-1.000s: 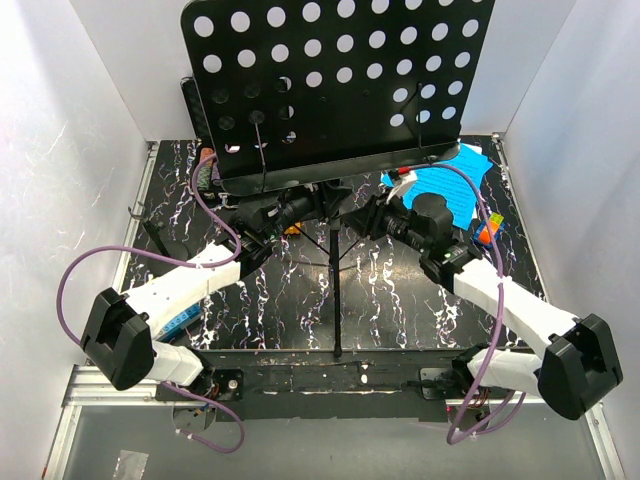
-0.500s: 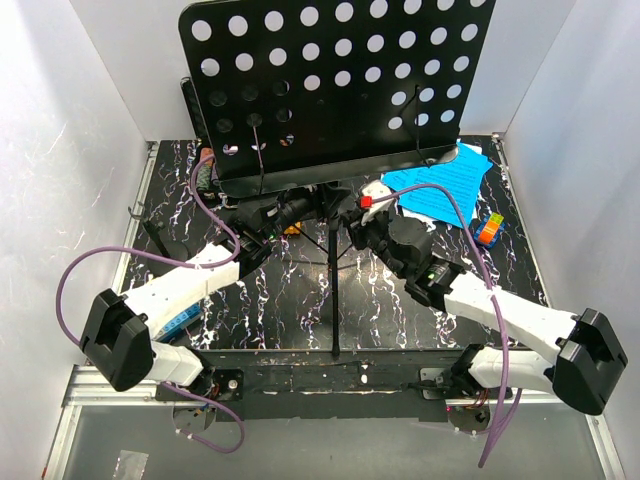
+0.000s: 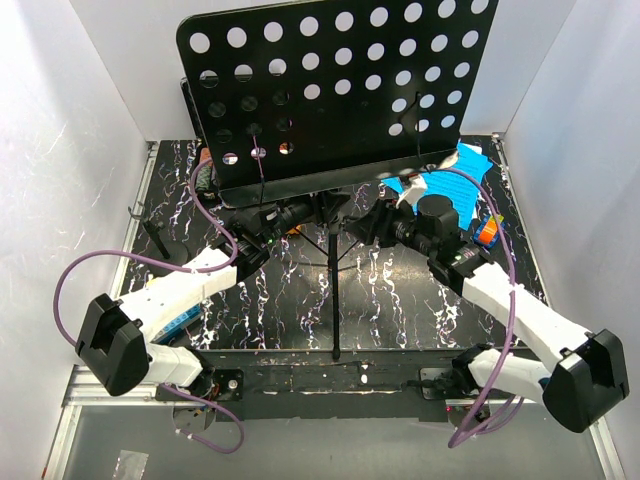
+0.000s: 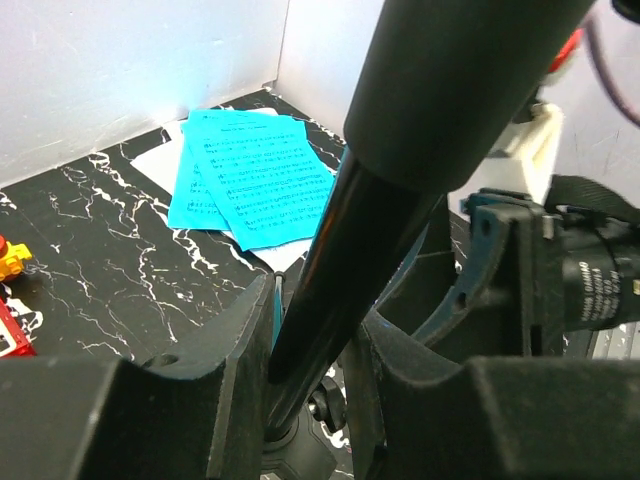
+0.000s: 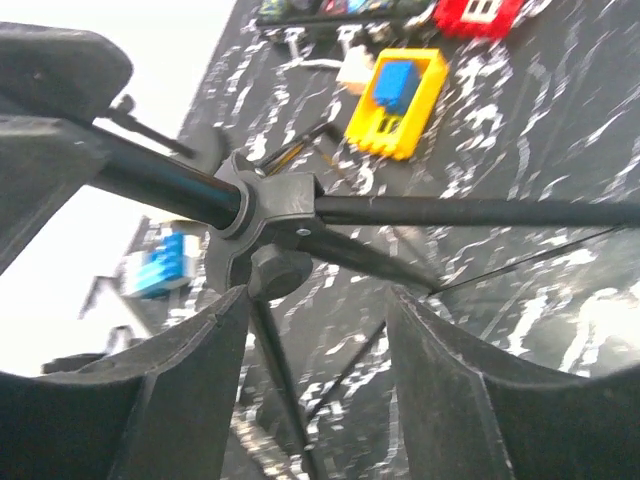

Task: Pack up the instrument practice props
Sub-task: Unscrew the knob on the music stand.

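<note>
The black music stand, with its hole-punched desk (image 3: pixel 335 85), stands at the back middle of the table on tripod legs (image 3: pixel 336 290). My left gripper (image 3: pixel 298 214) is shut on the stand's pole (image 4: pixel 400 200), which is pinched between both fingers in the left wrist view (image 4: pixel 310 370). My right gripper (image 3: pixel 374 224) is open at the leg hub (image 5: pixel 265 215) from the right. Its left finger (image 5: pixel 180 390) is right beside the hub's knob and nothing is held. Blue sheet-music pages (image 3: pixel 450 180) lie flat at the back right (image 4: pixel 255 180).
A coloured cube (image 3: pixel 487 230) sits right of the right arm. A yellow and blue toy block (image 5: pixel 397 95) and red pieces lie on the marbled black mat beyond the legs. White walls close in the left, right and back. The desk overhangs both grippers.
My right gripper swung left toward the pole, then drew back slightly to the right, and its jaws have opened wide. The desk shifted a little. The left gripper has kept its hold.
</note>
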`<act>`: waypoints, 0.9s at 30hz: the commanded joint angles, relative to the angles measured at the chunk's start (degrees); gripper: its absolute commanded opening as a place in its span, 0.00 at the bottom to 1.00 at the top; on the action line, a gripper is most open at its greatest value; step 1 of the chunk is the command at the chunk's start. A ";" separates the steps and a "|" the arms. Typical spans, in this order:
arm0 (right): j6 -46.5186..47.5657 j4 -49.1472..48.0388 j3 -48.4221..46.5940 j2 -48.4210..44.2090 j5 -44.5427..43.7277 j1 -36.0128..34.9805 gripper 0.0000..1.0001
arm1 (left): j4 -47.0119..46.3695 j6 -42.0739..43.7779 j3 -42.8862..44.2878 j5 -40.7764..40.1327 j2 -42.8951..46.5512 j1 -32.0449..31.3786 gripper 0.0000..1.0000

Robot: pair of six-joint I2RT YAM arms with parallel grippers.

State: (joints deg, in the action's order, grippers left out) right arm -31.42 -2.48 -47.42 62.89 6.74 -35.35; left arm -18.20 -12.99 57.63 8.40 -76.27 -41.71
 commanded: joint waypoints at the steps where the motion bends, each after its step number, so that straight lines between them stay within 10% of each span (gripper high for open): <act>1: -17.25 -7.44 2.15 2.31 18.46 4.06 0.62 | 5.27 -6.26 1.26 -2.69 2.97 0.49 0.00; 17: -26.41 -16.76 -1.71 11.90 35.53 13.11 0.42 | 6.42 -5.38 3.37 -1.72 3.41 0.41 0.00; 27: -25.19 -15.46 -4.87 15.68 38.17 14.00 0.52 | 5.72 -5.73 3.28 -1.11 2.88 0.49 0.00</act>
State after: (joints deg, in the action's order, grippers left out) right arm -57.89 -16.88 -48.73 77.56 42.92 -21.71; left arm -15.27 -12.40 58.98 8.34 -76.07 -41.71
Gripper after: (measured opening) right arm 0.506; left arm 0.273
